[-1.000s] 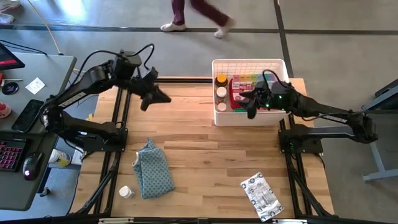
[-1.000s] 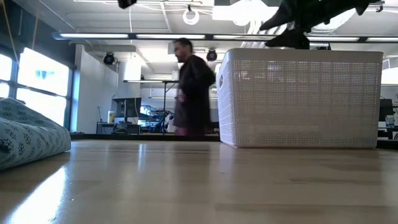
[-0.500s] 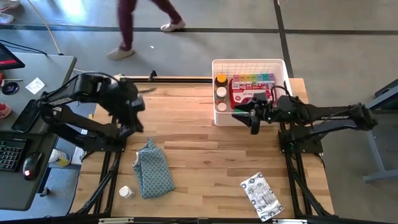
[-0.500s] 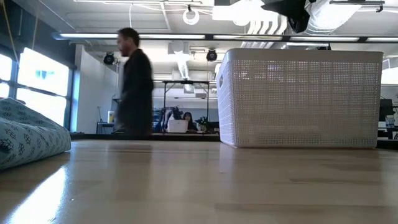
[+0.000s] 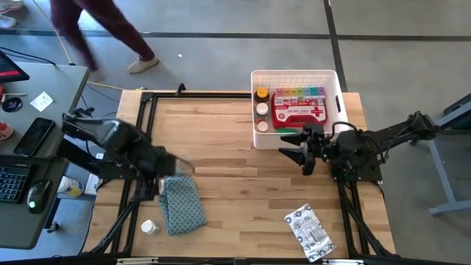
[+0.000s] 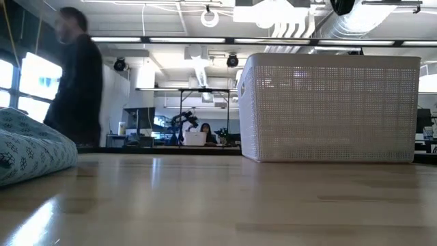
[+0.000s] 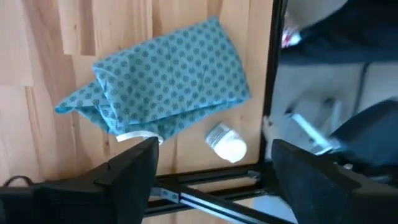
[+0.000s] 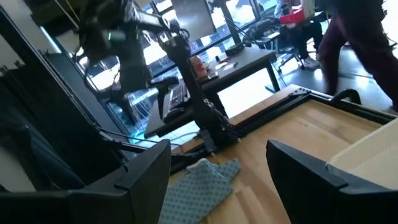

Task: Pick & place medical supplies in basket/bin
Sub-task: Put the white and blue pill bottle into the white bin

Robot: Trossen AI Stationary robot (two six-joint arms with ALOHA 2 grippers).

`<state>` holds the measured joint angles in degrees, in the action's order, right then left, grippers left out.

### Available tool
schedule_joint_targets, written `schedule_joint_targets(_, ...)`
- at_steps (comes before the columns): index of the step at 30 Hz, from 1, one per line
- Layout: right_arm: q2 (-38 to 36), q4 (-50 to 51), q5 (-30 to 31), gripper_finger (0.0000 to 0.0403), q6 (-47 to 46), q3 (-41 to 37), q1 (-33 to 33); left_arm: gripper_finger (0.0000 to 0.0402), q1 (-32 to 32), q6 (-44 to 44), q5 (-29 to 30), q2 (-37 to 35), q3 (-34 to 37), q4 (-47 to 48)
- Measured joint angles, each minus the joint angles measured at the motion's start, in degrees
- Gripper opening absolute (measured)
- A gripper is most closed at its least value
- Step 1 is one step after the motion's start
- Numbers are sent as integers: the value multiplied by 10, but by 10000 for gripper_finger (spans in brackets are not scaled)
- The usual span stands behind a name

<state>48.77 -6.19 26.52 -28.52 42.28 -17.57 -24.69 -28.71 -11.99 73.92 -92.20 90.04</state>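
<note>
White lattice bin, rectangular, stood at the far right of the bench. It held a red first-aid case, a rainbow pill organizer, an amber pill bottle, a white pill bottle and a green tube along the near wall.

Still loose: a small white pill bottle at the near left edge, just beside a blue-grey patterned cloth; a silver-white packet at the near right, well apart from the bin.

Left claw hung over the far end of the cloth, fingers parted, nothing between them. Right claw sat just in front of the bin, spread and empty.

Step judged: between placements, a fresh item being approached. The next move likely calls for the left claw to shift toward the near edge and settle over the white bottle without snagging the cloth.

Bench: pale wood planks in a black frame. Room: grey floor, a side desk with keyboard and mouse, and a person walking past the far side.
</note>
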Motion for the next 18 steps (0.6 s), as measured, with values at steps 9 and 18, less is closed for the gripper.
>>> schedule_joint_targets(9, 25, -8, 62, 254, 25, 41, -67, 337, -98, -152, 32, 39, 26, 0)
schedule_joint_targets(18, 103, 81, 62, 254, 97, 170, -74, 316, -181, -406, -16, 31, 119, -38)
